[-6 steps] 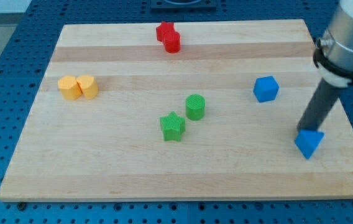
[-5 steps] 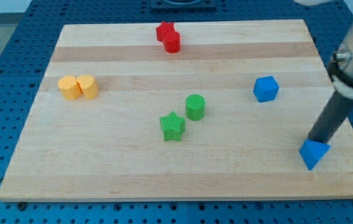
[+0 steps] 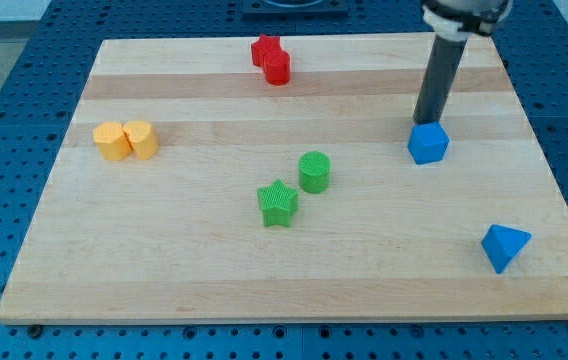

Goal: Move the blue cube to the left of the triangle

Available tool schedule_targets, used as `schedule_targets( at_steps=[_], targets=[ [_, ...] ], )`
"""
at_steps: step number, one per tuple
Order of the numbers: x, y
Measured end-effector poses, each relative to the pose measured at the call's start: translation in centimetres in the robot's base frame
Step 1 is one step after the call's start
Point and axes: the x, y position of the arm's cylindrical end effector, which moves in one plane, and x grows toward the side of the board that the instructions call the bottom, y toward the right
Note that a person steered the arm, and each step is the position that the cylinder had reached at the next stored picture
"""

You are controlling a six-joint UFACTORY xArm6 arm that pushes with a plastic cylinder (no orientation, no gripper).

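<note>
Fingers are not part of this arm, so no open or closed state applies: it ends in a straight dark rod, and my tip (image 3: 425,122) rests on the desk (image 3: 194,270) at the upper edge of the blue cube (image 3: 428,143), touching it or just short of touching, on the side toward the view's top. From that point the rod rises almost upright, leaning slightly to the view's right, and leaves the picture at the top edge. The blue cube sits in the right half of the pale wooden desk, about midway between top and bottom. The blue triangle (image 3: 505,246) lies well apart from the cube, toward the view's bottom right and near the desk's right edge. Near the middle of the desk a green cylinder (image 3: 314,171) stands just above and to the right of a green star (image 3: 278,203); the two are close together. Two red blocks (image 3: 272,58) touch each other near the top edge, their shapes hard to make out. On the view's left, two yellow blocks (image 3: 126,140) sit side by side, touching.
</note>
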Motion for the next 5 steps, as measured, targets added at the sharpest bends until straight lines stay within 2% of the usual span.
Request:
schedule_targets(
  at_steps=[1,3,4,5],
  targets=[
    [4.9,0.0],
    [9.1,0.0],
    [13.2,-1.2],
    [13.3,-1.7]
  ],
)
